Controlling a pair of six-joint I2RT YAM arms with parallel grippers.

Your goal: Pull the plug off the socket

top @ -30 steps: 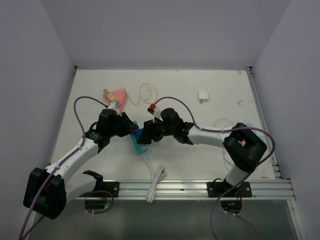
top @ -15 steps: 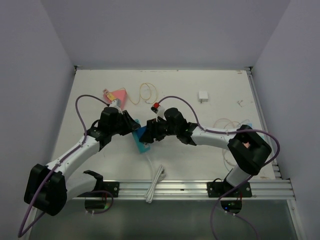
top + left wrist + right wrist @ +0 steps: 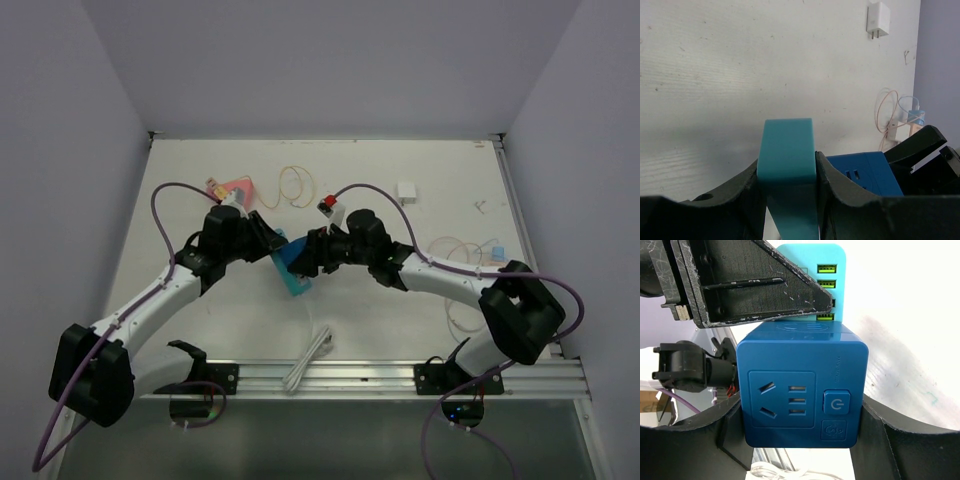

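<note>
Tabletop (image 3: pixel 400 300), left fingers (image 3: pixel 745 192) tight on teal strip (image 3: pixel 786 150), right fingers (image 3: pixel 875 440) on blue cube (image 3: pixel 800 385), both now farther back

Matt dark-blue plastic plug (image 3: pixel 802 390); smooth teal plastic socket (image 3: pixel 787 150); scuffed, matt white table (image 3: pixel 715 60).

Mid-table: power strip (image 3: pixel 786 150), cube plug (image 3: pixel 800 390) tight against its right | far right: wall charger (image 3: pixel 407 191) | far middle, behind the strip: cable loop (image 3: pixel 293 186) | near edge: cord (image 3: pixel 311 357)
</note>
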